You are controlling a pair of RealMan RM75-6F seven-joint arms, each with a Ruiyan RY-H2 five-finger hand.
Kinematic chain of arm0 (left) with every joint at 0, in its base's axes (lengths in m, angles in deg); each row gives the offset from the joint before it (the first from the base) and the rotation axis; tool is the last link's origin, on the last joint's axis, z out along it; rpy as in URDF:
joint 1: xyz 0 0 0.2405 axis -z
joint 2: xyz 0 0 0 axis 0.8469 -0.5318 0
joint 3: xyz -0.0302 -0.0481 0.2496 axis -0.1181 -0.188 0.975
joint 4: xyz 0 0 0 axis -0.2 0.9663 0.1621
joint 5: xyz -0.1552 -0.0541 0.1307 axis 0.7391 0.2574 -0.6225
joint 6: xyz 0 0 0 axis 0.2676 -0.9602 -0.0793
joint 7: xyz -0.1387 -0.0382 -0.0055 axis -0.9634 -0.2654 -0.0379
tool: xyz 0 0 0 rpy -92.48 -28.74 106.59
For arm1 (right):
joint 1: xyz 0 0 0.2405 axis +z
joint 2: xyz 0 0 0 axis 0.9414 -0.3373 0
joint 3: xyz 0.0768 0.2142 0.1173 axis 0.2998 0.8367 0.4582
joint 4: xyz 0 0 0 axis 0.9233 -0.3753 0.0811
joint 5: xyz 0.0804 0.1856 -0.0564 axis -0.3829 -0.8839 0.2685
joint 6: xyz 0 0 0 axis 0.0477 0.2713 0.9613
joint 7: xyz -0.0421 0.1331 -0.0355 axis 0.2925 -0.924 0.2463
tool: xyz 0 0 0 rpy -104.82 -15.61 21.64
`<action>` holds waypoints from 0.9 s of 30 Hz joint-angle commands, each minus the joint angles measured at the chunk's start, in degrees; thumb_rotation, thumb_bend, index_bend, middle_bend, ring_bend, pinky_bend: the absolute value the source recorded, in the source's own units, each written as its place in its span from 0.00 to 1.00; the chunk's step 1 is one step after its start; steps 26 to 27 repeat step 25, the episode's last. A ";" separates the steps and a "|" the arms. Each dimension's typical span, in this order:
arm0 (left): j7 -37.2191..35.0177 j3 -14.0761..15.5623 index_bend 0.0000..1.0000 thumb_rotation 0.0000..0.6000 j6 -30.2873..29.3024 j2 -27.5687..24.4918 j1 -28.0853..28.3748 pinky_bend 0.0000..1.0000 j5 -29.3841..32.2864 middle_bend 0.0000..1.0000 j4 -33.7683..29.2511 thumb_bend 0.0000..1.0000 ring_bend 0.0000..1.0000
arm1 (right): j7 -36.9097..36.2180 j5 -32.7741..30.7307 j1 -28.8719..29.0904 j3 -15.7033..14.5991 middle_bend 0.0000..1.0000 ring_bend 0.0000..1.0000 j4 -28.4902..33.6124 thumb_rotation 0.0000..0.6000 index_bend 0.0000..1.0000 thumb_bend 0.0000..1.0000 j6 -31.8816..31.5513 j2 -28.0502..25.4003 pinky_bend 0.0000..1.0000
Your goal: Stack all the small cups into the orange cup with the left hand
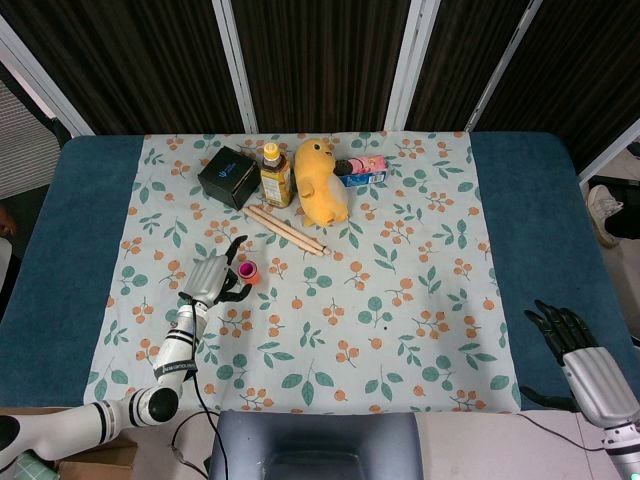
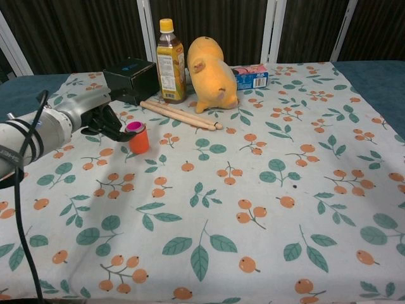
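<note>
While the small pink plastic cup [image 2: 135, 126] sits down inside the short orange plastic cup [image 2: 138, 141], the silver left hand [image 2: 95, 115] rests just beside them with fingers spread, holding nothing.
Both cups stand upright on the flowery tablecloth [image 2: 266, 190], near two wooden sticks [image 2: 180, 114]. Over at the table's corner, the right hand [image 1: 570, 340] has dark fingers apart and holds nothing.

Smooth plastic orange cup [image 2: 139, 140] on matt printed tablecloth [image 2: 266, 190] (plush yellow toy [image 2: 212, 66], wooden sticks [image 2: 180, 114] behind).
</note>
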 commanded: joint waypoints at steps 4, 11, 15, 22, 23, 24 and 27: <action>-4.73 8.15 0.01 1.00 -11.33 -10.02 -8.91 1.00 -19.13 0.90 -12.36 0.34 0.99 | 0.21 0.70 -0.22 -0.36 0.00 0.00 -0.12 1.00 0.00 0.12 -0.32 0.06 0.00; -4.71 23.32 0.00 1.00 -24.68 -21.01 -20.33 0.26 -37.84 0.15 -14.25 0.36 0.14 | 2.30 1.30 -0.31 -0.85 0.00 0.00 -0.10 1.00 0.00 0.12 0.31 0.77 0.00; -9.51 31.26 0.00 1.00 -37.02 -23.54 -30.45 0.05 -45.67 0.00 -8.25 0.37 0.00 | 5.50 3.28 -0.26 -1.79 0.00 0.00 0.19 1.00 0.00 0.12 1.05 1.92 0.00; -13.11 30.39 0.00 1.00 -42.36 -21.08 -33.94 0.03 -49.15 0.00 0.26 0.37 0.00 | 7.83 3.84 -0.81 -2.03 0.00 0.00 0.07 1.00 0.00 0.12 0.48 2.95 0.00; -13.58 30.18 0.00 1.00 -42.31 -21.14 -34.10 0.03 -49.19 0.00 0.24 0.37 0.00 | 7.90 3.74 -0.81 -2.00 0.00 0.00 -0.01 1.00 0.00 0.12 0.52 2.98 0.00; -13.90 30.10 0.00 1.00 -42.20 -21.23 -34.15 0.03 -49.34 0.00 0.17 0.37 0.00 | 7.91 3.67 -0.79 -1.98 0.00 0.00 -0.04 1.00 0.00 0.12 0.56 2.97 0.00; -14.24 30.02 0.00 1.00 -42.14 -21.30 -34.17 0.03 -49.59 0.00 0.16 0.37 0.00 | 7.87 3.65 -0.77 -1.98 0.00 0.00 -0.06 1.00 0.00 0.12 0.57 2.95 0.00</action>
